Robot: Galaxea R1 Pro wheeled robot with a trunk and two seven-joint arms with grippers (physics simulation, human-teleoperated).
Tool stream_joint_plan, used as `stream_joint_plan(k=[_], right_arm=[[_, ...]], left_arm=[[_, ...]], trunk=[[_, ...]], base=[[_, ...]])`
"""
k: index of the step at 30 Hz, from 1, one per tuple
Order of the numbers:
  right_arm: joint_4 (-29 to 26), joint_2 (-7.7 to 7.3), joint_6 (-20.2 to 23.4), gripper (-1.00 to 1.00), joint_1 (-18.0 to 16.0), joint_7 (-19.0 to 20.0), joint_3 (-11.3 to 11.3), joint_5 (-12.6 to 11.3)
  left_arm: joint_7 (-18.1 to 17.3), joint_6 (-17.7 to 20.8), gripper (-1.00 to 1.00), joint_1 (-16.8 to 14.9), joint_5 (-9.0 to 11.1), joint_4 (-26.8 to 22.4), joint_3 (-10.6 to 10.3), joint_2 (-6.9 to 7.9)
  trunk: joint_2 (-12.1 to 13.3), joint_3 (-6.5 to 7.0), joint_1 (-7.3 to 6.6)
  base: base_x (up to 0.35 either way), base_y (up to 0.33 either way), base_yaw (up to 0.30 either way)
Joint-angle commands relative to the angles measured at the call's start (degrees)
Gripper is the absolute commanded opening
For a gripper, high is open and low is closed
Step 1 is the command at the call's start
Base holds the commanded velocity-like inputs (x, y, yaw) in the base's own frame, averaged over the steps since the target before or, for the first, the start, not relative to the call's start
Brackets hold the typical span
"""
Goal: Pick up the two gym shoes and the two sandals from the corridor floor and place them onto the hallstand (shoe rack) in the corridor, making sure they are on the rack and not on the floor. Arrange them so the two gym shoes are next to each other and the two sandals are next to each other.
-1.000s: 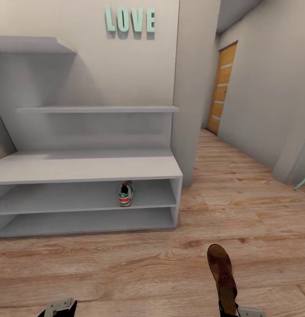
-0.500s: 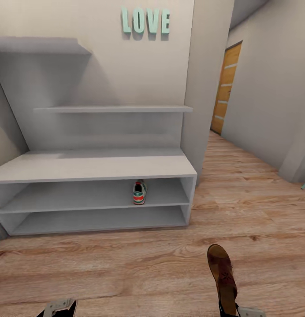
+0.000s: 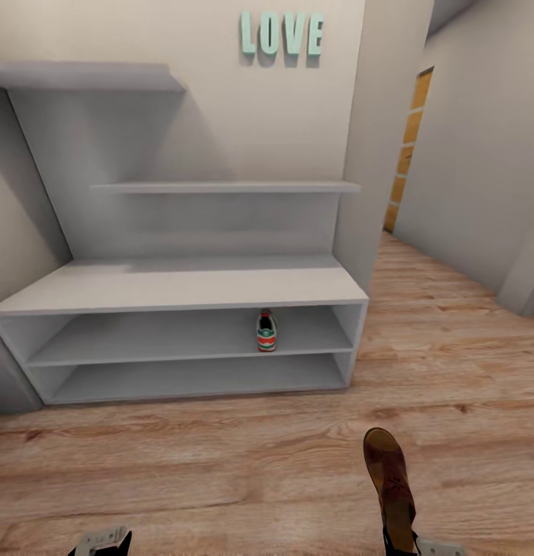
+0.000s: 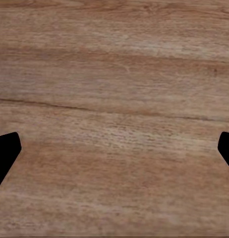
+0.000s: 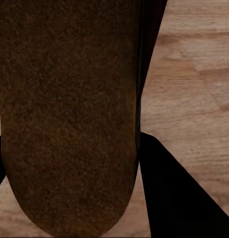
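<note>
Brown sandal carried toward the grey rack

The right pincer (image 3: 398,540) clamped a flat dark-brown mottled sandal (image 3: 389,477) above the wood-plank floor (image 3: 221,463); the left pincer (image 4: 114,148) gaped wide. One striped white sneaker (image 3: 266,332) sat on the light-grey hallstand's (image 3: 182,286) upper low shelf.

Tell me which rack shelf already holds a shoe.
The upper low shelf of the hallstand: a gym shoe sits near its right end. The bottom shelf beneath holds none.
</note>
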Motion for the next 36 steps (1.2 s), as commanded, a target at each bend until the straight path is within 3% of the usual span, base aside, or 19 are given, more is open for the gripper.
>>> stream_joint_plan(k=[1, 36], right_arm=[[-0.01, -0.02, -0.18, -1.00, -0.02, 0.01, 0.08, -0.46], [-0.03, -0.02, -0.13, -1.00, -0.02, 0.01, 0.16, -0.38]], left_arm=[[-0.60, -0.07, 1.00, -0.04, 0.60, 0.08, 0.21, -0.02], [-0.56, -0.07, 1.00, -0.04, 0.60, 0.08, 0.21, 0.06]], trunk=[[-0.02, -0.14, -0.02], [-0.02, -3.31, -0.02]], base=[[-0.089, 0.298, 0.000], [-0.010, 0.301, 0.000]])
